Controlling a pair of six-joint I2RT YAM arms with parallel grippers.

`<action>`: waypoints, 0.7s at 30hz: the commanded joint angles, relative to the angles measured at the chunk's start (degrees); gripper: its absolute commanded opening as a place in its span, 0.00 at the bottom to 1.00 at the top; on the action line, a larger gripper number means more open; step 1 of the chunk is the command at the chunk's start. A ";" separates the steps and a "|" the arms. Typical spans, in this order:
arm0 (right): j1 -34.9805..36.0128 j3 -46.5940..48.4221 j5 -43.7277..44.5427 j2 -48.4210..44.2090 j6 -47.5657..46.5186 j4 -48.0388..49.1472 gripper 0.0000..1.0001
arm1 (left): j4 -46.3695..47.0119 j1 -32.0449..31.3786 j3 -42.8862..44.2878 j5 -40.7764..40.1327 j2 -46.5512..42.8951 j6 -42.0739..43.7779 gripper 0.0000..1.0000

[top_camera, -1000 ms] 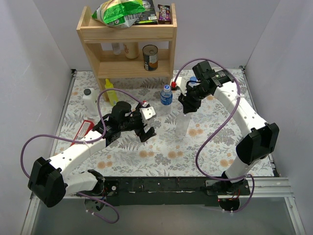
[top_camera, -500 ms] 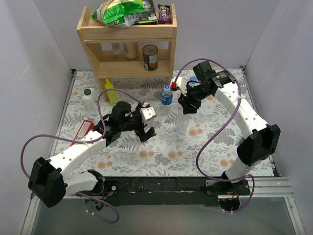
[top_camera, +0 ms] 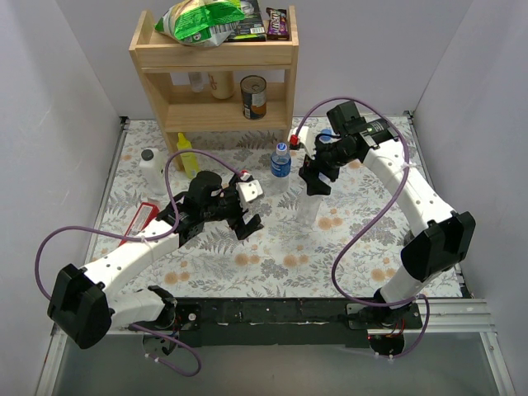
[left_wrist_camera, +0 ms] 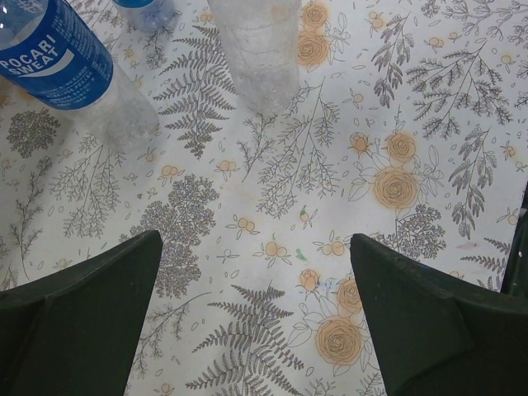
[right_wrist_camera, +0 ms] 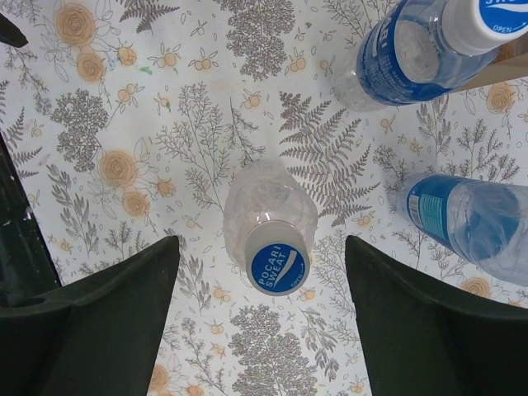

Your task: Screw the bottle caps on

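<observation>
Right wrist view: right pincer (right_wrist_camera: 262,247) spread wide, empty, hanging above tall unlabelled bottle (right_wrist_camera: 268,210) standing on floral table (right_wrist_camera: 107,124), blue cap (right_wrist_camera: 279,268) seated on its neck. Capped labelled bottle (right_wrist_camera: 404,62) and second labelled bottle (right_wrist_camera: 462,223) stand just beyond, apart from it. Left pincer (left_wrist_camera: 256,239) also wide open, holding nothing, well above table near unlabelled bottle.

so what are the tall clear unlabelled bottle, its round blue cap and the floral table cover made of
The tall clear unlabelled bottle looks like glossy plastic: see-through, with rippled walls catching the light. Its round blue cap looks like opaque moulded plastic with white printed lettering. The floral table cover is flat and matte: printed cloth or vinyl, cannot tell.
</observation>
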 commanded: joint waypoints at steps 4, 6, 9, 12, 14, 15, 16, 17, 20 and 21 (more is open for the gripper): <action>0.08 4.23 -0.11 -2.57 4.88 3.21 0.93 | 0.83 -0.27 -0.08 0.50 0.45 0.09 0.98; 0.17 5.73 1.03 -2.66 9.95 5.13 0.93 | 1.53 -0.27 -0.07 -1.16 0.45 -1.05 0.98; 0.08 8.71 6.30 -3.18 16.56 9.87 0.93 | 4.16 -0.18 -0.08 -4.85 0.36 -6.41 0.98; 0.08 11.44 13.32 -3.71 24.56 13.75 0.93 | 5.83 0.17 2.03 -10.20 1.06 -13.34 0.98; 0.08 12.67 21.40 -3.71 29.93 16.48 0.94 | 5.84 0.78 5.53 -16.87 1.59 -20.08 0.98; 0.08 14.42 23.43 -3.45 30.81 16.49 0.94 | 5.06 2.18 6.94 -18.73 1.85 -22.13 0.98; 0.08 15.13 26.41 -2.84 31.43 15.97 0.94 | 4.35 3.32 7.91 -19.53 2.47 -23.46 0.98; 0.08 15.57 28.09 -2.75 32.48 15.96 0.94 | 3.65 4.38 9.75 -19.28 2.73 -24.95 0.98; 0.00 13.92 30.30 -3.62 34.59 16.66 0.93 | 2.24 7.02 10.91 -21.55 3.61 -27.07 0.98; 0.08 13.21 30.48 -3.89 35.03 16.66 0.93 | 2.15 7.81 11.09 -21.56 3.79 -27.07 0.98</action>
